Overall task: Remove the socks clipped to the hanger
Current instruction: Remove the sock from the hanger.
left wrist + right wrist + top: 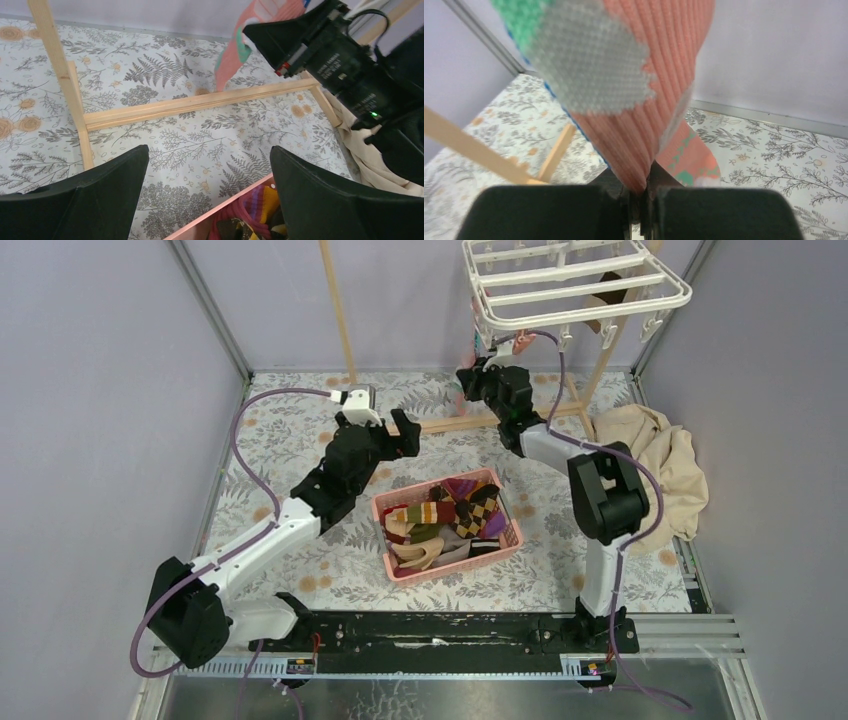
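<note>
The white hanger [575,285] hangs at the top right, its small clips dangling below it. A salmon-pink ribbed sock [649,100] with green and grey patches hangs down under it. My right gripper [641,192] is shut on the sock's lower part, just below the hanger's near corner [478,370]. The same sock [235,55] shows in the left wrist view beside the right gripper's black body. My left gripper [209,165] is open and holds nothing. It hovers over the floral mat near the basket's far left corner [385,430].
A pink basket [455,562] in the middle of the mat holds several socks [450,510]. The wooden rail frame [200,102] stands at the back with its base lying across the mat. A large beige cloth [660,460] lies at the right by the wall.
</note>
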Robot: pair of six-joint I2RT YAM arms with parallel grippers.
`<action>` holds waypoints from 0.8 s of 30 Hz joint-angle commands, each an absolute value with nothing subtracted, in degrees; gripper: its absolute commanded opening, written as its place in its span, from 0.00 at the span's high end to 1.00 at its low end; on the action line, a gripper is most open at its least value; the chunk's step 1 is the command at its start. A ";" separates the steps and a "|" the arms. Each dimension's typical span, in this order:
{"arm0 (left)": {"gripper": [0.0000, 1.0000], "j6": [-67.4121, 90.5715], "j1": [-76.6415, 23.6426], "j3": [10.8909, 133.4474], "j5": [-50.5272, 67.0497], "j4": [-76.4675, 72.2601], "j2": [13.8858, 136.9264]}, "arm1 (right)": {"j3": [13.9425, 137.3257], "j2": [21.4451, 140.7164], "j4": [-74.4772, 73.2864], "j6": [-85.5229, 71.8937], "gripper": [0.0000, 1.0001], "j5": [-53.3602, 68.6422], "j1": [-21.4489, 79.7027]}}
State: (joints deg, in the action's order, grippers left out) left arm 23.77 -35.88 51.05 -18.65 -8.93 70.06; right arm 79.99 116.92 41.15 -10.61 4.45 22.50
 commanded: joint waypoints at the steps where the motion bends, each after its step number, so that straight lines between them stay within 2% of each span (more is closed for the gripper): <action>1: 0.01 24.22 -35.42 54.78 -15.59 -8.68 69.13 | 74.31 105.19 47.60 -14.36 1.00 8.53 22.59; 9: 0.01 25.08 -35.46 62.41 -7.45 -10.33 71.46 | 63.65 90.10 44.14 -16.33 1.00 11.51 22.67; 18: 0.01 25.54 -35.42 76.33 -6.04 -8.22 77.16 | 54.95 77.78 38.84 -15.45 1.00 10.71 22.61; 24: 0.01 27.11 -35.42 79.77 -5.62 -8.21 79.41 | 49.04 70.94 36.99 -14.90 1.00 10.71 22.68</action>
